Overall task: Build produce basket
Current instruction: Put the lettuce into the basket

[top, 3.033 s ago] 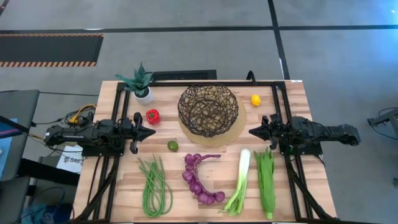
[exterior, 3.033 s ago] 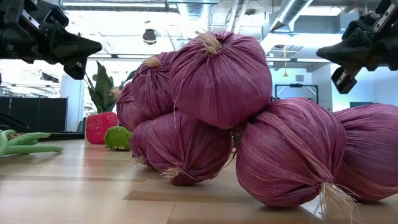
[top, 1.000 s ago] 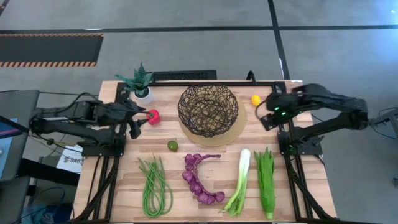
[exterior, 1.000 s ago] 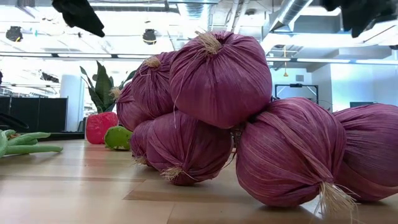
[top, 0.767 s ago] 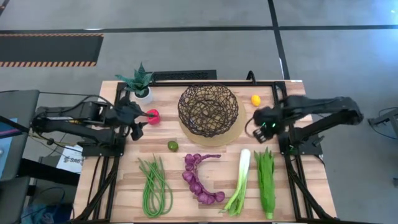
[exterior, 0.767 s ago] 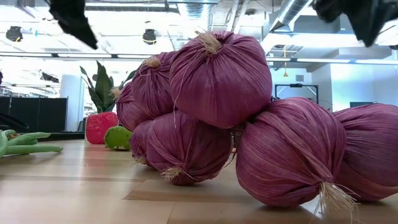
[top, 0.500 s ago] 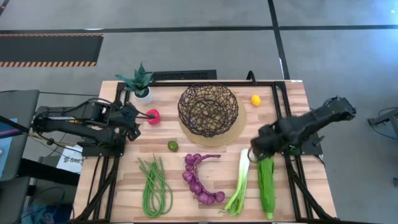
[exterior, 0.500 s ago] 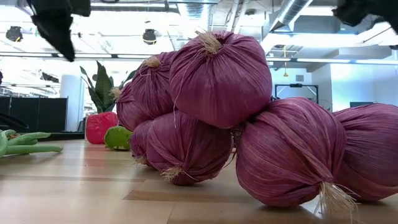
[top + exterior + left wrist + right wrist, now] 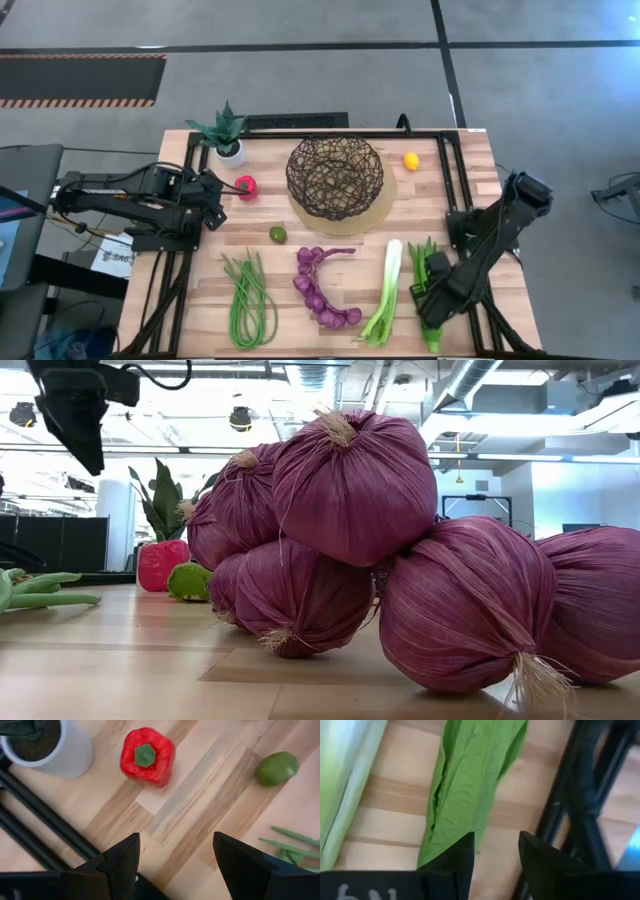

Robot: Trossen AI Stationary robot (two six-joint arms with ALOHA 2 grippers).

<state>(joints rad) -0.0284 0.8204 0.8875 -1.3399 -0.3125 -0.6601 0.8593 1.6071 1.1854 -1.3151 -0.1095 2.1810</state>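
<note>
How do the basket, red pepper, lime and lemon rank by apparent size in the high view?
1. basket, by far the largest
2. red pepper
3. lime and lemon: look alike, not ranked

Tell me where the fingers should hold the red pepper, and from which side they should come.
Probably from straight above: the red pepper stands upright on the table, green stem up. Grip across its rounded body below the stem. The left gripper, open, hovers beside it; the pot stands close by.
</note>
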